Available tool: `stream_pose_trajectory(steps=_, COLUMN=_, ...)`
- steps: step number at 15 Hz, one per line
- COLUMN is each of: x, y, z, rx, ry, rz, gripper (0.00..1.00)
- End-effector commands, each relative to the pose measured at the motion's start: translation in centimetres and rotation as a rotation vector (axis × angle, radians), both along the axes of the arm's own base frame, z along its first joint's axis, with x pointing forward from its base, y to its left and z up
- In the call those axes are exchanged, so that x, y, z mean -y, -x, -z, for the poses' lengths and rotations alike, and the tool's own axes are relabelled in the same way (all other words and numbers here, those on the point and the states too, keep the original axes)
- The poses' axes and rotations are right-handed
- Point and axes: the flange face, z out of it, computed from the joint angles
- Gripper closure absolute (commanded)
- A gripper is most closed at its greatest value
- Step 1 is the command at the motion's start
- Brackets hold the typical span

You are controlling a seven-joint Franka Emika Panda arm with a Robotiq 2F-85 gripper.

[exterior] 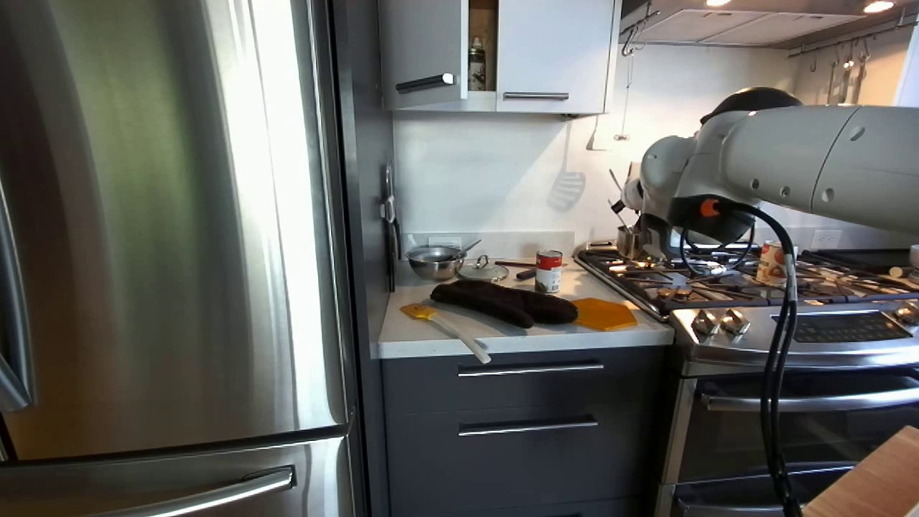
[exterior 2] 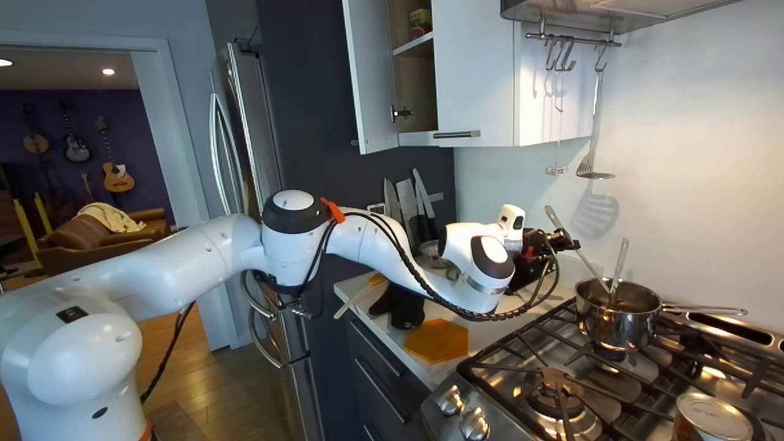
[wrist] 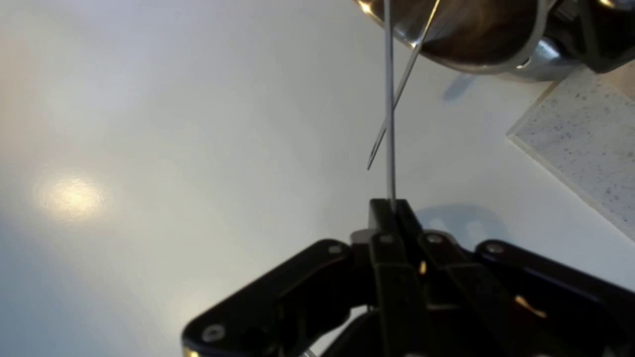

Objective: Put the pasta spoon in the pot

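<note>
In an exterior view, my gripper (exterior 2: 574,244) is shut on the upper part of a slim metal handle, the pasta spoon (exterior 2: 589,267). Slanting down from the fingertips, the spoon passes below the rim of the pot (exterior 2: 615,324), so its head is hidden inside. The pot is shiny metal and stands on a rear burner of the stove. From the wrist view, the spoon's thin handle (wrist: 389,124) rises from between the pads and crosses a second utensil (wrist: 404,77) leaning on the pot's rim. That second handle (exterior 2: 620,263) also stands in the pot.
A can (exterior: 774,263) stands on the stove grates. On the counter are another can (exterior: 548,271), a metal bowl (exterior: 434,267), a glass lid (exterior: 483,271), dark oven mitts (exterior: 488,298) and an orange trivet (exterior: 605,314). A slotted turner (exterior 2: 593,135) hangs above, behind the gripper.
</note>
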Motion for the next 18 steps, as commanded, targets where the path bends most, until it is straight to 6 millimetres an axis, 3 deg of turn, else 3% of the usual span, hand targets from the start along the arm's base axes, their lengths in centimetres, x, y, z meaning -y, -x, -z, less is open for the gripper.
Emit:
stream_pose_trajectory(steps=1, x=0.6, y=-0.25, z=0.98, rx=-0.034, ry=0.039, rz=-0.018, gripper=0.99)
stream_pose_trajectory(steps=3, x=0.55, y=-0.31, z=1.04, rx=-0.044, ry=0.049, rz=-0.023, gripper=0.69)
stream_pose_trajectory(steps=12, x=0.65, y=-0.24, z=0.74, rx=-0.073, ry=0.071, rz=-0.03, gripper=0.03)
stream_pose_trajectory(steps=18, x=0.77, y=-0.17, z=1.73, rx=-0.122, ry=0.067, rz=-0.03, gripper=0.0)
